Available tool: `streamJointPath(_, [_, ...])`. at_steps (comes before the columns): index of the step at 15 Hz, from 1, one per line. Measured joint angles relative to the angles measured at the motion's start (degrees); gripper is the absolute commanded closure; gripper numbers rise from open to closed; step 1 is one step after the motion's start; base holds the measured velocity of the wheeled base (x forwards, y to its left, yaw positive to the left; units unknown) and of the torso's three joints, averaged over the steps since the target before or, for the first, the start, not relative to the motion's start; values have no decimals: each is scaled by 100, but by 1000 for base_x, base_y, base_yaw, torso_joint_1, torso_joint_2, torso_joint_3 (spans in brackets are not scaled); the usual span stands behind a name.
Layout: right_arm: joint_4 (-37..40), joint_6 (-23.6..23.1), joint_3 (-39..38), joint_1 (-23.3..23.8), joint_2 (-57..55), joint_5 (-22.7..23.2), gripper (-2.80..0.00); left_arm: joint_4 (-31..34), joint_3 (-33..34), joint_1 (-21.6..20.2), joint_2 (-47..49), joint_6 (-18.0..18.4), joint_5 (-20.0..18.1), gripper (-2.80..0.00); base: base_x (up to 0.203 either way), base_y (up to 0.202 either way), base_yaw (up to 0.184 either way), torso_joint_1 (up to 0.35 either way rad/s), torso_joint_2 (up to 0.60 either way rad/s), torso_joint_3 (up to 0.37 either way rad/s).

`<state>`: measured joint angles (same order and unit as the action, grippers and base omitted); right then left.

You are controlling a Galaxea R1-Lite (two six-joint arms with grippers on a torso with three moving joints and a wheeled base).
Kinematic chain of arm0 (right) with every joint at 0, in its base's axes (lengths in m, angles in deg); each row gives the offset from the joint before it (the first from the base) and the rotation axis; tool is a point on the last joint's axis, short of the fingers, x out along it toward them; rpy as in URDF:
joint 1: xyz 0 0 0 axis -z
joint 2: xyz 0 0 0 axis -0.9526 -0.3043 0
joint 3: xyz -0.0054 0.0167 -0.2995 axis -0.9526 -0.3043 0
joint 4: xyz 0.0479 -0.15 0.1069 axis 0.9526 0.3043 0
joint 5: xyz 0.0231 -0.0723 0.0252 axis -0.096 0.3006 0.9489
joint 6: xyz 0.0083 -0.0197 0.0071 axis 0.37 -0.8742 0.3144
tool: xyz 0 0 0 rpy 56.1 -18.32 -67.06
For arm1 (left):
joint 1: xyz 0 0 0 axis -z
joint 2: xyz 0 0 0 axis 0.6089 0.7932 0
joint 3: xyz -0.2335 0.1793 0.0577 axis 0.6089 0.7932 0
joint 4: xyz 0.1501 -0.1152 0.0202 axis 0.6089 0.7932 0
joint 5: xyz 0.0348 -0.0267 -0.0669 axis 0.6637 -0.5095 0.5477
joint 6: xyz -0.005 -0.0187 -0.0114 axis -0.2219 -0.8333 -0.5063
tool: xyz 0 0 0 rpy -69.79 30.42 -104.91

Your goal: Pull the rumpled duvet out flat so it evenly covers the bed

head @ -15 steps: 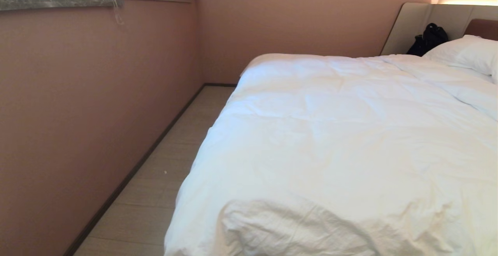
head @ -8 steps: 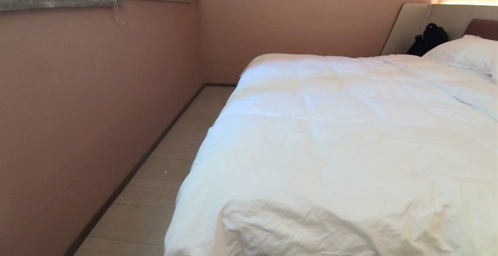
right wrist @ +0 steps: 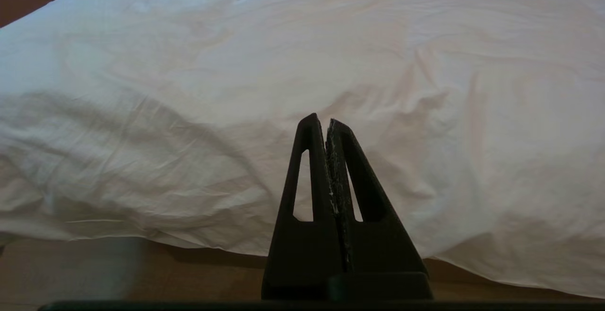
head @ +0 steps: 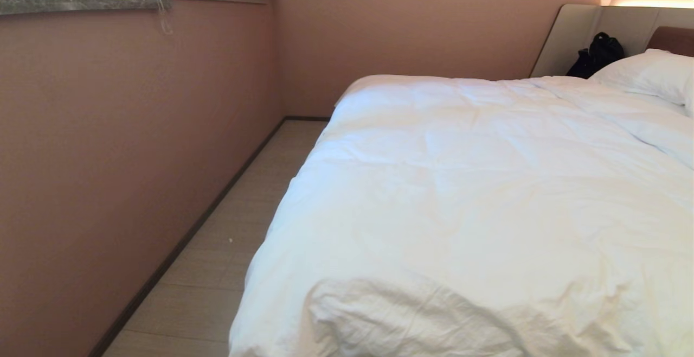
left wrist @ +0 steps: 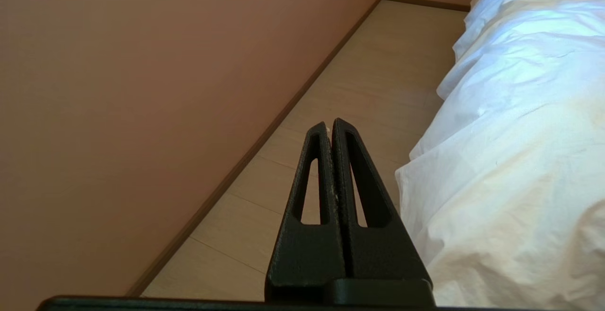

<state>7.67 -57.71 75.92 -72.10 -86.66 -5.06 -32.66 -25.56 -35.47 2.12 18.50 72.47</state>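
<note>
both grippers pinched closed on nothing, left gripper (left wrist: 331, 126) hanging over floor (left wrist: 378, 65) beside duvet (head: 477, 194), right gripper (right wrist: 326, 124) facing its draped foot edge, duvet lying spread over bed (head: 574, 37), looking nearly done.

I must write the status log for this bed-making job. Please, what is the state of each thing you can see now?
Duvet: spread over the bed, creased, bunched at the near corner, hanging over the side.
Pillow: lying at the headboard, uncovered.
Black bag: leaning against the headboard.
Left gripper: jaws shut, empty, over the floor beside the bed.
Right gripper: jaws shut, empty, pointing at the duvet edge.
</note>
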Motion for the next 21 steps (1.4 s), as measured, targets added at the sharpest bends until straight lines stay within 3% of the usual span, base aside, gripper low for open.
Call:
streamJointPath(3, [-2, 7, 0, 2, 0, 2, 0, -23, 159, -85, -180, 97, -192, 0, 0, 0, 0, 0, 0, 0])
streamJointPath(8, [0, 4, 0, 0, 0, 1, 0, 3, 260, -164, -574, 176, -949, 0, 0, 0, 0, 0, 0, 0])
streamJointPath(13, [0, -1, 0, 0, 0, 0, 0, -3, 378, -178, -776, 273, -1452, 0, 0, 0, 0, 0, 0, 0])
streamJointPath(17, [0, 4, 0, 1, 0, 0, 0, 3, 789, -182, -1039, 751, -1973, 0, 0, 0, 0, 0, 0, 0])
streamJointPath(21, [0, 2, 0, 0, 0, 0, 0, -2, 1160, -182, -1250, 853, -2030, 0, 0, 0, 0, 0, 0, 0])
